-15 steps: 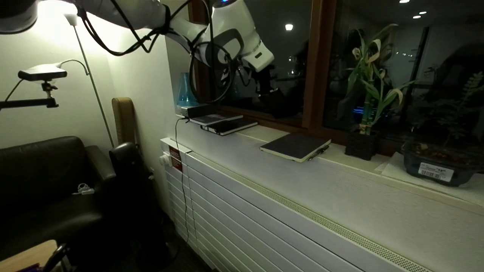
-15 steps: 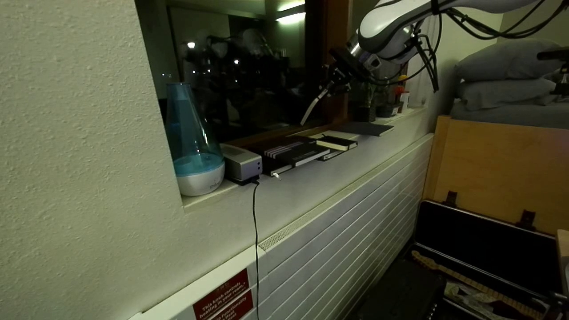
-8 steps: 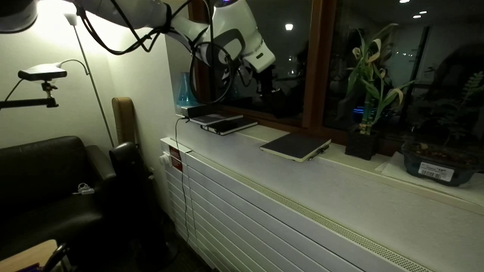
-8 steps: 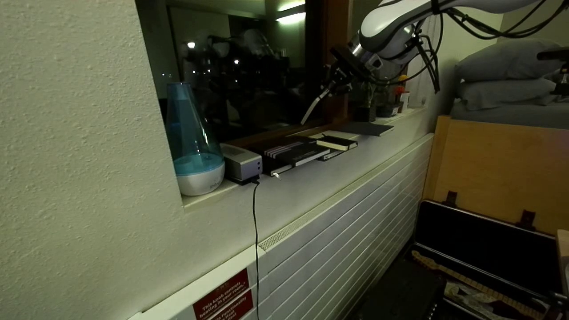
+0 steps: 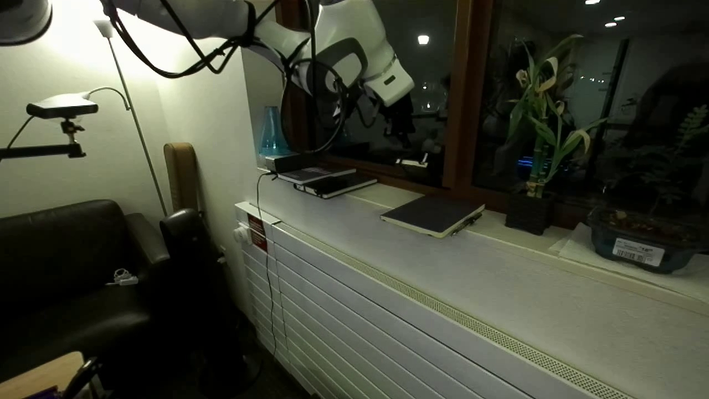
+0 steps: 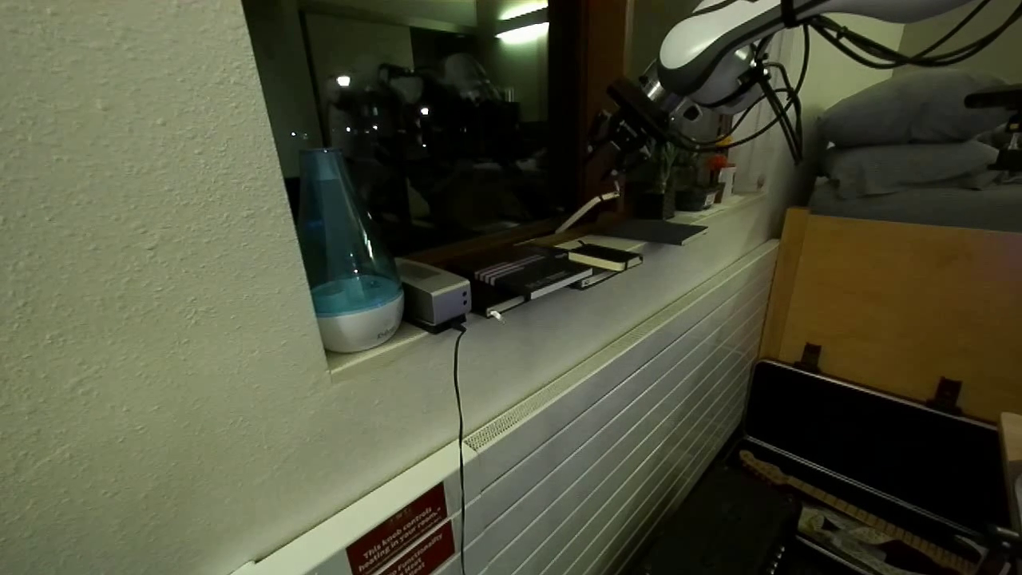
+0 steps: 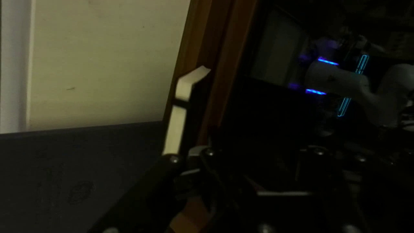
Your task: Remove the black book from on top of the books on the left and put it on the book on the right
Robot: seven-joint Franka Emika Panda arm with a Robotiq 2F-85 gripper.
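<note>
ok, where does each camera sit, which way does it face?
Exterior view: humidifier end of the windowsill, facing along it toward pillows; arm, end effector upper right.
Exterior view: bamboo end, facing across the windowsill toward the sofa; arm, end effector at top.
Wrist view: on the arm, facing black book and window frame; end effector below.
Both exterior views share arm, windowsill, humidifier.

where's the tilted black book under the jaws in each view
In an exterior view: black book, just above and right of centre.
In an exterior view: black book, above and right of centre, sloping down leftward.
In the wrist view: black book, just left of centre.
Landmark in all three: brown window frame.
</note>
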